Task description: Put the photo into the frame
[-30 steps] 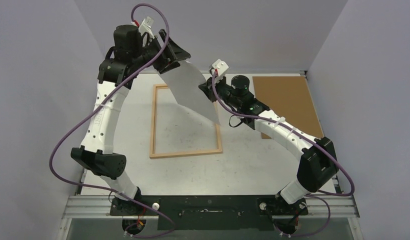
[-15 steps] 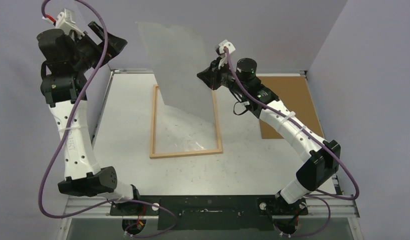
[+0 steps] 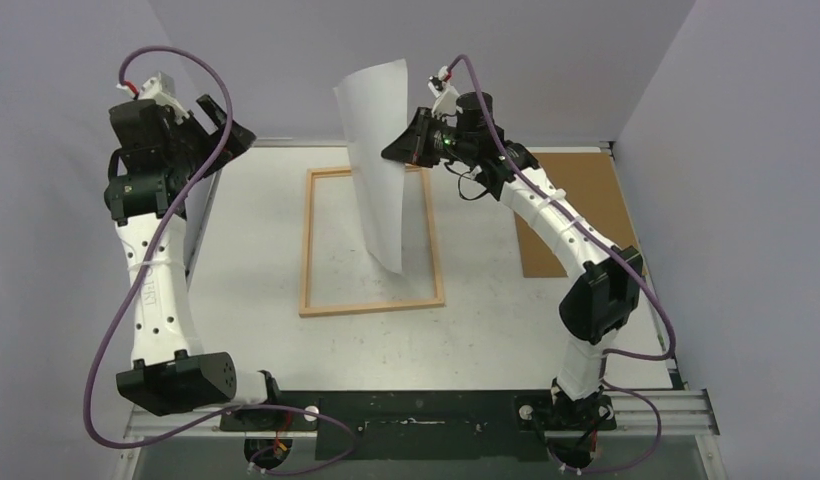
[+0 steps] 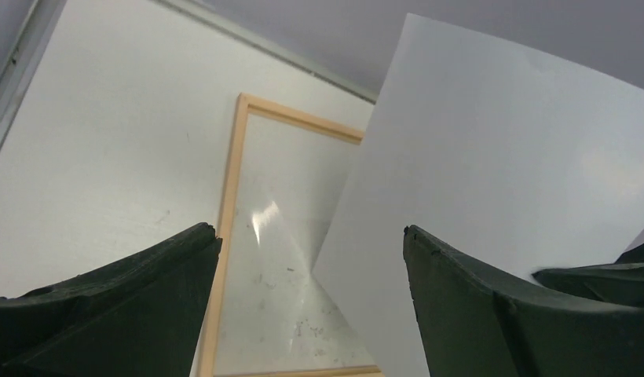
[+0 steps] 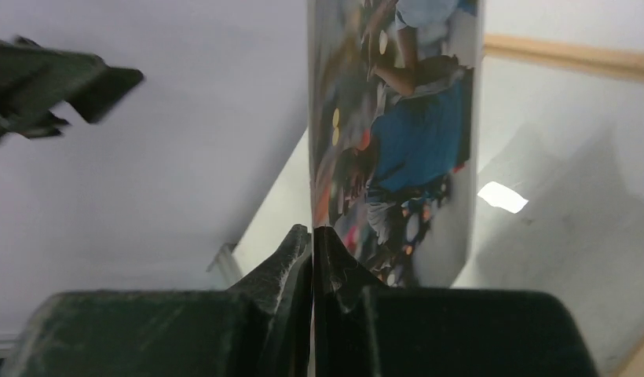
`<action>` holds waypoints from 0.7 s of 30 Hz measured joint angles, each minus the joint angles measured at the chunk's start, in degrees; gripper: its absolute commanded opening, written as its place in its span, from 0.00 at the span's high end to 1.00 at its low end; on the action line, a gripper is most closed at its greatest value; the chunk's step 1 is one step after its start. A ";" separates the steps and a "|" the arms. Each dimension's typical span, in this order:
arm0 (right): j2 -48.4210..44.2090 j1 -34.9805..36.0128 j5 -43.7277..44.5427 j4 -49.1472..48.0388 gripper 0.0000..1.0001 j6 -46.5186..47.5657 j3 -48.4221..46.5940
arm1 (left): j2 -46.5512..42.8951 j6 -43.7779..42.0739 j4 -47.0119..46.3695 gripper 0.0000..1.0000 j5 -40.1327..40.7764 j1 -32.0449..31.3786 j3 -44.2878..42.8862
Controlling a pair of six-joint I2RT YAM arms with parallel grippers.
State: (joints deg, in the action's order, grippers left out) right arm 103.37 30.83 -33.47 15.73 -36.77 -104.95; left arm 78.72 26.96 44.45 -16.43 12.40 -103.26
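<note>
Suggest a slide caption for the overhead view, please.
Right gripper holds the photo upright over the frame, while the open left gripper stands apart.

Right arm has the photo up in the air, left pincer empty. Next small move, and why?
Probably tilt the right pincer to lay the photo flat and lower it toward the frame. The photo stands upright, pinched at one edge, above the frame's opening; the left pincer is open, off to the side.
</note>
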 measured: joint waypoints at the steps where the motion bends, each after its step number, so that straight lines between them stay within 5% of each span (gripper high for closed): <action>1: 0.92 -0.28 -1.09 0.52 1.00 -2.80 -0.76 | 0.07 0.02 0.07 0.14 0.17 0.15 2.10; 9: 9.25 -1.51 -7.10 -0.20 1.00 -22.69 -1.84 | 1.92 1.14 0.15 0.17 0.20 1.90 15.67; 21: 12.33 1.01 -9.46 -7.96 1.00 -38.29 -4.87 | 8.35 1.33 -5.03 0.22 -0.55 4.87 27.82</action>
State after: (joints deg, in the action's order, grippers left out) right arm 115.70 31.83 -42.94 7.77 -75.07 -109.82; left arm 87.07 28.29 39.42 -16.97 17.28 -75.44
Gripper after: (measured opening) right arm 0.029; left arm 0.793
